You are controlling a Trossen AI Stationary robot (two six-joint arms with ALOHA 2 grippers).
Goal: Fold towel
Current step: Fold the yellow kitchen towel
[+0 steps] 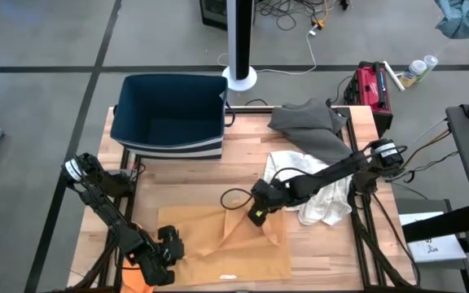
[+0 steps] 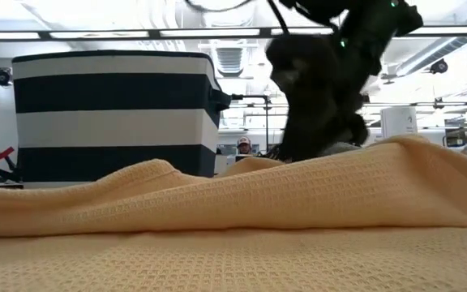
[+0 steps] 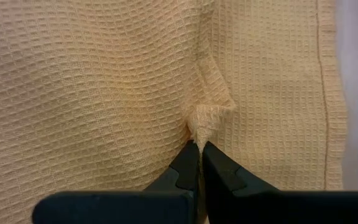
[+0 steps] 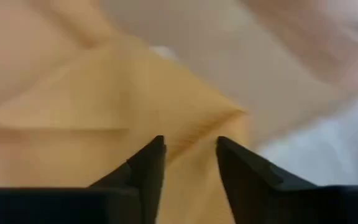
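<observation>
While the left gripper point(image 3: 199, 149) pinches a pleat of the towel point(image 1: 218, 244) at the table's point(image 1: 243, 163) near-left edge, the right gripper point(image 4: 190, 149) is above the towel, fingers apart (closing, apparently). Step: securing corners; next needs a firm pinch before lifting over.

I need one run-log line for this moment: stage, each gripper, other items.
stage: gripping towel | left gripper: shut on towel fold | right gripper: open above towel | bin, other cloths: untouched
</observation>
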